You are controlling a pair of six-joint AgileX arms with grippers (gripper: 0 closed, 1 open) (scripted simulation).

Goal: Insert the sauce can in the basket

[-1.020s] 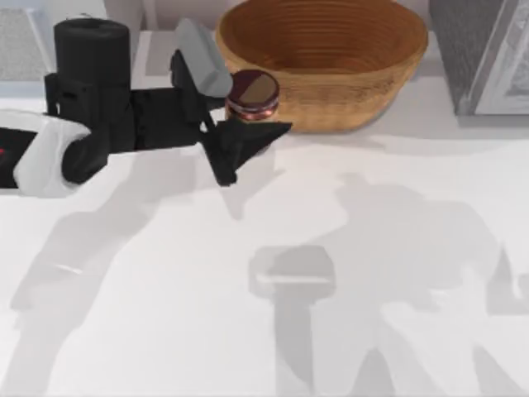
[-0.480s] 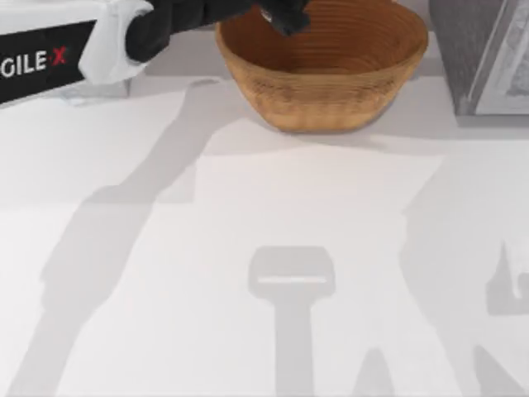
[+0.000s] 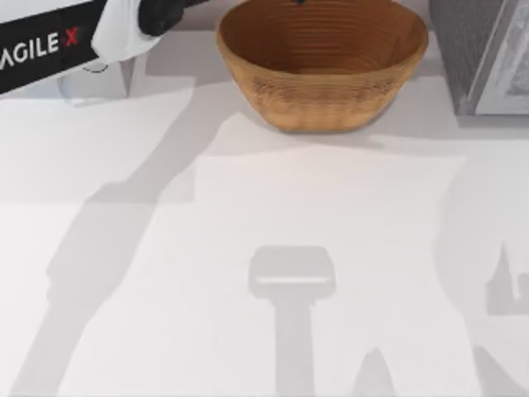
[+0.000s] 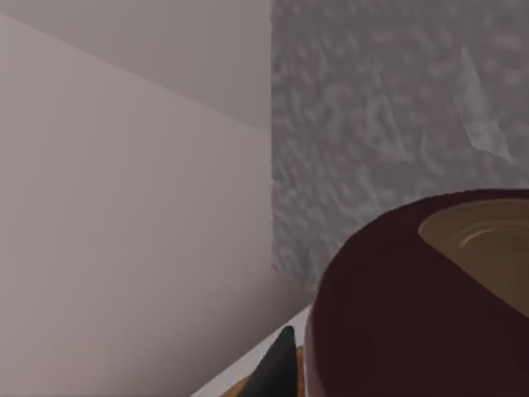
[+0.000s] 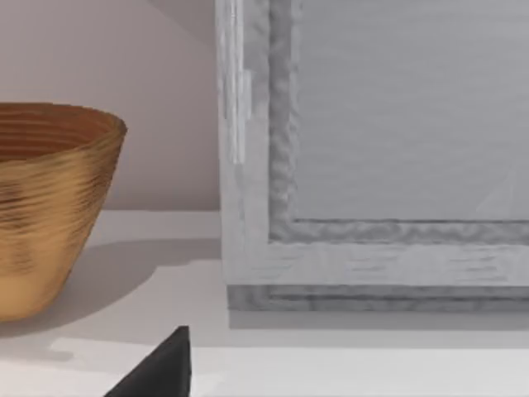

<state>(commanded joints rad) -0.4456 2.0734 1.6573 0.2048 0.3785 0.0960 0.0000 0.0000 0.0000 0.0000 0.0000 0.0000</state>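
Note:
The tan woven basket (image 3: pixel 322 70) stands at the back middle of the table, its ribbed inside bare where it shows. It appears again in the right wrist view as a basket (image 5: pixel 45 207) off to one side. The sauce can (image 4: pixel 421 306) looms close in the left wrist view, its dark maroon top facing the camera. A dark fingertip (image 4: pixel 274 370) rests beside it, and my left gripper is shut on the can. My left arm (image 3: pixel 50 45) reaches in from the top left, its hand beyond the top edge near the basket's far rim. A dark tip of my right gripper (image 5: pixel 157 368) hangs low over the table.
A grey speckled cabinet (image 3: pixel 483 54) stands right of the basket at the back right, and fills much of the right wrist view as a cabinet (image 5: pixel 372 157). A wall runs behind the table. The white tabletop (image 3: pixel 264 248) carries arm shadows.
My left gripper has lifted the sauce can from the table beside the basket's left side, carrying it up and back past the top edge. The table spot where it stood is bare.

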